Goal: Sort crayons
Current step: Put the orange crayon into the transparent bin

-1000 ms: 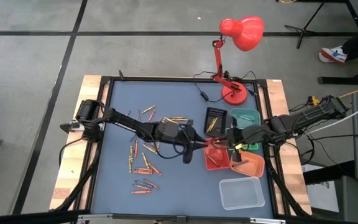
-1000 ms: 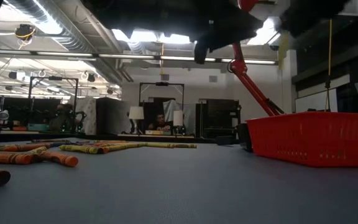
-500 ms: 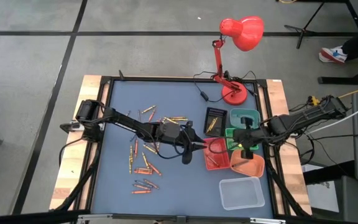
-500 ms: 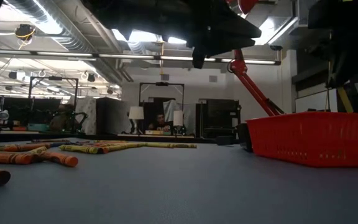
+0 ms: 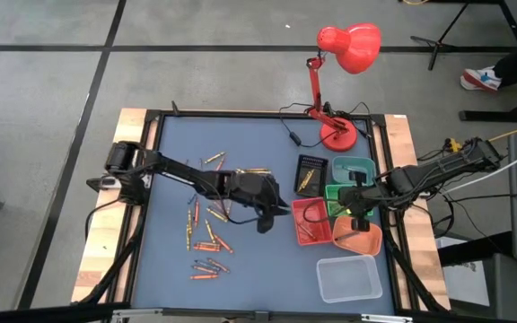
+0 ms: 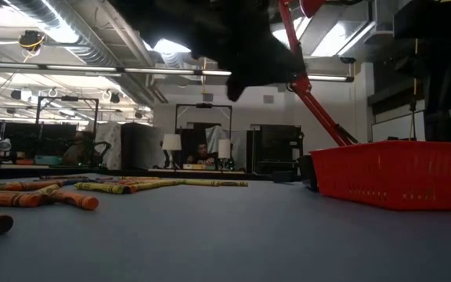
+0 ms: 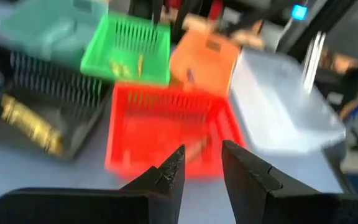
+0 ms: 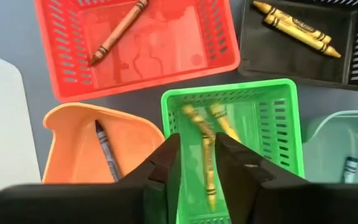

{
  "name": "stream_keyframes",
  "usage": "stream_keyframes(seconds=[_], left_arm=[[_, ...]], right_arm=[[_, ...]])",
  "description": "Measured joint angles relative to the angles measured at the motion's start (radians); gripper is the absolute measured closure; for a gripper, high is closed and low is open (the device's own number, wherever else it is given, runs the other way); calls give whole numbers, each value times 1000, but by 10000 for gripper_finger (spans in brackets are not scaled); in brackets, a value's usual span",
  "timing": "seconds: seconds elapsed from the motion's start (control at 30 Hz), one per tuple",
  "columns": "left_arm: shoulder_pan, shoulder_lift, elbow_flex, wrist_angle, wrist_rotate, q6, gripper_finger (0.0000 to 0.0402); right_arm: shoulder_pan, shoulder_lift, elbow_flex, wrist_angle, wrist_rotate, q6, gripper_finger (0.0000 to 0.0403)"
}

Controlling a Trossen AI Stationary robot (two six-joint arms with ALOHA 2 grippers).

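So the table [image 5: 173, 269] has a blue-grey top with wooden strips down both sides. Loose crayons [image 5: 206, 235] are scattered across the 9 o'clock half, plus a small bunch down toward 7. Over at 3 o'clock the trays huddle together: black tray [image 5: 311, 170], teal tray [image 5: 353, 167], green tray [image 5: 337, 193], red tray [image 5: 311, 222], orange tray [image 5: 359, 237]. A clear tray [image 5: 349, 278] sits around 5, and the red lamp's base [image 5: 337, 135] stands at 1.
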Motion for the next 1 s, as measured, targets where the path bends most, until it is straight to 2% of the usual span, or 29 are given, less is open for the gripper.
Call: stream_keyframes(seconds=[0.27,0.53,0.67,0.8,1.0], left_arm=[[4,-148,0,-493,0,1,310],[5,-180,-1,-980,-110,47,310],[5,-172,-8,-1103,-153,99,310],[5,-173,-22,-1126,-193,126,310],[5,-173,-91,-1098,-193,156,310]], right_arm=[[0,1,0,2,0,4,277],[0,1,0,6,0,5,276],[0,1,0,8,0,6,276],[0,1,0,8,0,6,276],[0,1,0,8,0,6,276]])
